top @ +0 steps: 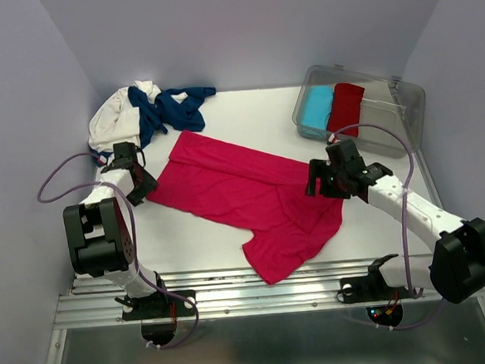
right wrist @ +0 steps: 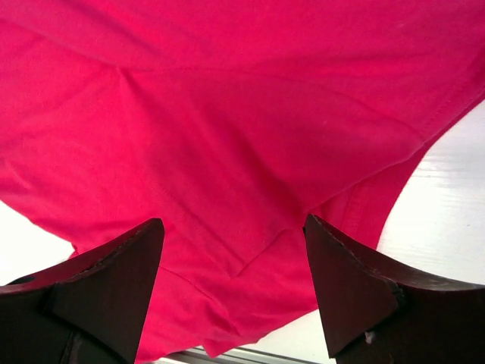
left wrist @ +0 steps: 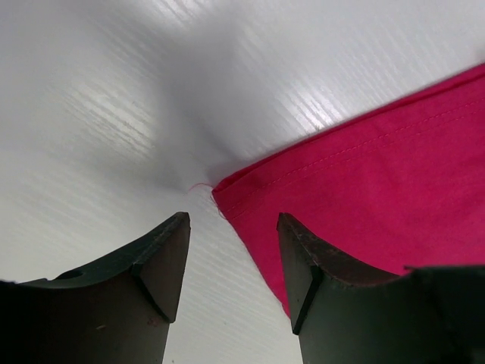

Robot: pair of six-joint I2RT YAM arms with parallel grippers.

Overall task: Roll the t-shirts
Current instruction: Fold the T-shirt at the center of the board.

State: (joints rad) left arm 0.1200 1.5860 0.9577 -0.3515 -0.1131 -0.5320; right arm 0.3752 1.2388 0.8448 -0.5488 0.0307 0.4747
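A bright pink-red t-shirt (top: 252,202) lies spread flat across the white table, folded lengthwise, one end reaching the front edge. My left gripper (top: 146,191) is open, low over the shirt's left corner (left wrist: 227,189); that corner lies just ahead of the gap between the fingers (left wrist: 163,258). My right gripper (top: 319,187) is open just above the shirt's right side (right wrist: 250,152), with cloth under both fingers (right wrist: 348,280). A navy shirt (top: 171,110) and a white shirt (top: 113,120) lie heaped at the back left. A light blue roll (top: 316,108) and a dark red roll (top: 346,108) sit in a bin.
The clear plastic bin (top: 400,113) stands at the back right of the table. Purple walls close in the left, right and back. A metal rail (top: 250,294) runs along the near edge by the arm bases.
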